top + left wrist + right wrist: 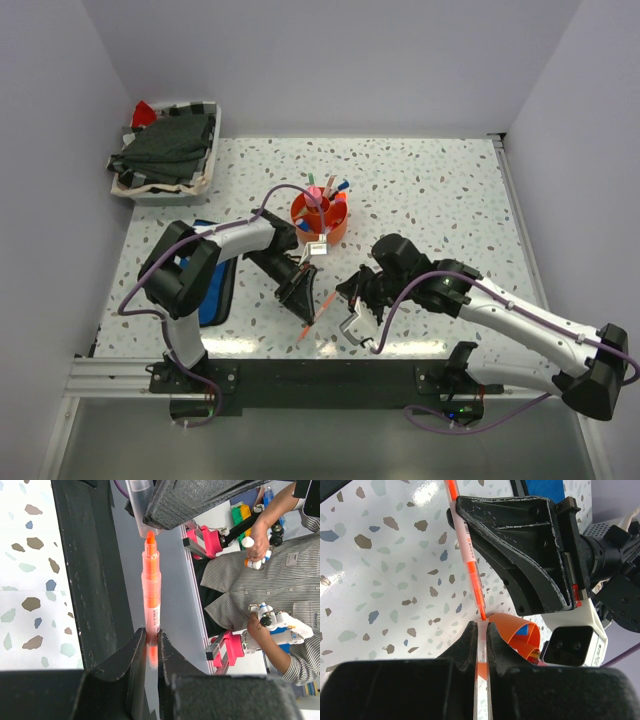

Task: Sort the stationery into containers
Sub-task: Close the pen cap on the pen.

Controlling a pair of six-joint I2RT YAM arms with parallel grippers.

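Note:
My left gripper (304, 312) is shut on the barrel of an orange highlighter pen (318, 312). In the left wrist view the pen (151, 590) runs straight out from that gripper (152, 650). My right gripper (346, 292) is shut on the pen's clear cap (481, 641), and the pen's orange tip sits at the cap's mouth (140, 510). The right wrist view shows the pen (465, 545) between my right gripper (481, 630) and the left gripper (520, 545). The round orange organiser (320, 218) holds several pens. The blue pouch (215, 285) lies under the left arm.
A white tray of dark cloth (165, 150) stands at the back left corner. The organiser's ribbed wall (517, 637) is farther back than my right fingers. Both arms meet over the near middle of the speckled table (430, 190).

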